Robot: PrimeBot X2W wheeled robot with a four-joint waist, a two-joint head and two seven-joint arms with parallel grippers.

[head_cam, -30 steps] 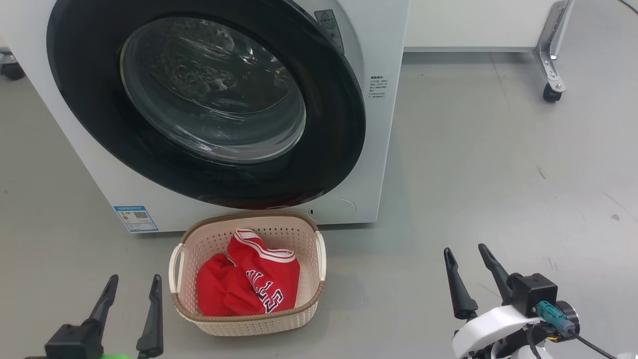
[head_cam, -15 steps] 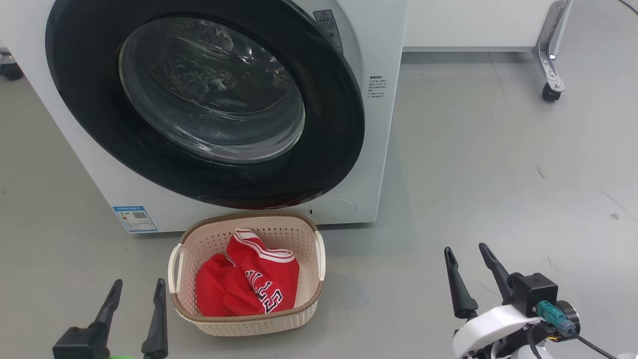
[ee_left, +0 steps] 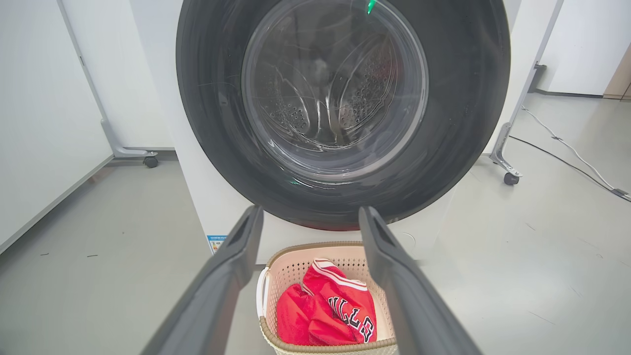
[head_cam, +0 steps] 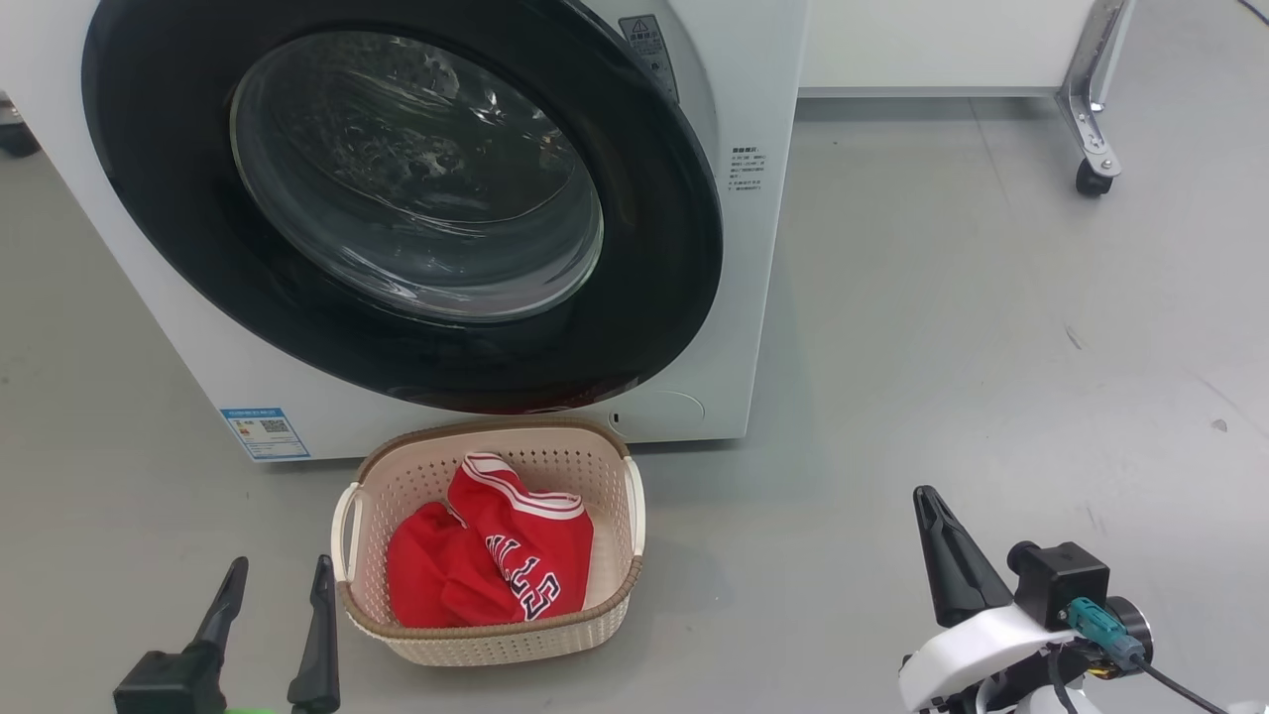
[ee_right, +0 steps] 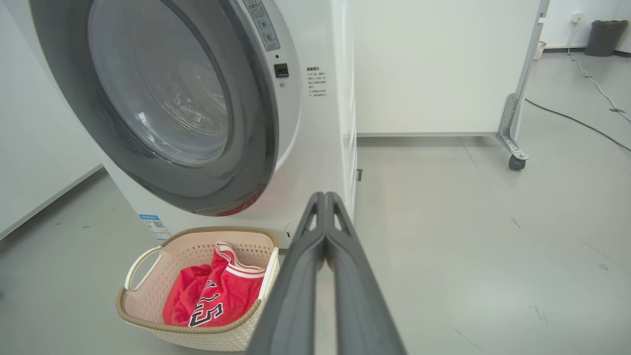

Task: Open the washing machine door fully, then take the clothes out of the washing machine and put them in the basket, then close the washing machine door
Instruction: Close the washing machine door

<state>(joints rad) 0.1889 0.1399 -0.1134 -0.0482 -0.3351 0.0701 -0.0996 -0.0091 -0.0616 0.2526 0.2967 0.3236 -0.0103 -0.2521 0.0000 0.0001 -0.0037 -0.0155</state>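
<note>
The white washing machine (head_cam: 761, 297) stands with its round, black-ringed glass door (head_cam: 416, 188) slightly ajar. The cream basket (head_cam: 496, 643) sits on the floor just before it, holding the crumpled red jersey (head_cam: 486, 570), lettering showing.

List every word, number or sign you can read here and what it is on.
"ULL": lettering on the red jersey, the rest folded under.
"5": jersey number's last digit; the digit before is unclear.
Blue label, washing machine lower corner: too small to read.
Warning-triangle sticker, upper front: text too small.
Small printed block on the machine's front: too small.
</note>
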